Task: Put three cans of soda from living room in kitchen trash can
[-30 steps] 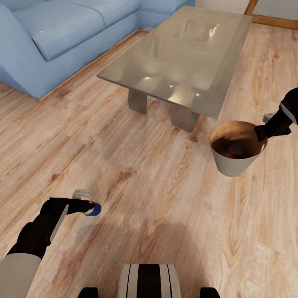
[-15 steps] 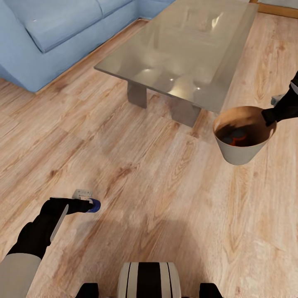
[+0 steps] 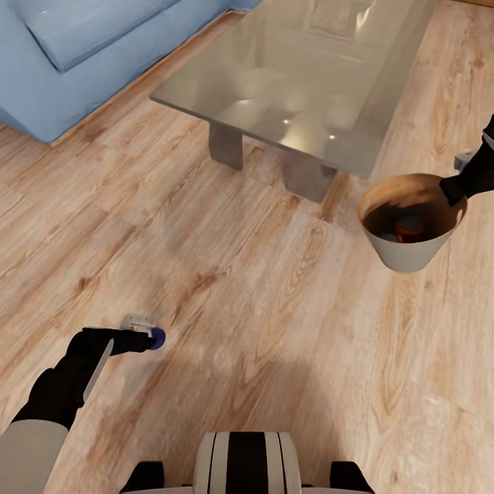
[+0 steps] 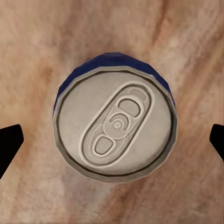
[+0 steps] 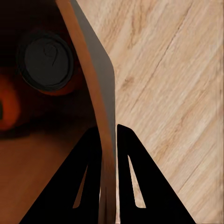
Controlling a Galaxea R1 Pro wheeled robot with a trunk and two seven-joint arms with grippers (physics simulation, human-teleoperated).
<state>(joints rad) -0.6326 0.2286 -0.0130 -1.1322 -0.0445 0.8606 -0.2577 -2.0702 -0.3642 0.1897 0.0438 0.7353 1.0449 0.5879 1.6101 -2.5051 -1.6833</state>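
Observation:
A dark blue can of soda (image 3: 157,336) sits at the tip of my left gripper (image 3: 147,337), low over the wood floor. In the left wrist view its silver top (image 4: 115,126) faces the camera between the two fingertips (image 4: 9,144), which stand wide apart and clear of its sides, so the gripper is open. My right gripper (image 3: 454,189) is shut on the rim of the pale trash can (image 3: 406,255), its fingers (image 5: 88,177) pinching the wall (image 5: 100,93). An orange can (image 3: 410,226) lies inside, and its top (image 5: 45,60) shows in the right wrist view.
The grey glass-topped coffee table (image 3: 302,75) stands ahead, its near corner just beyond the trash can. The light-blue sofa (image 3: 62,62) runs along the far left. Light wood plank floor (image 3: 261,295) stretches between me and the table.
The camera has moved, shifting the table, sofa and trash can up in the picture. Less of the blue can shows beyond the left gripper. The right gripper keeps its hold on the rim.

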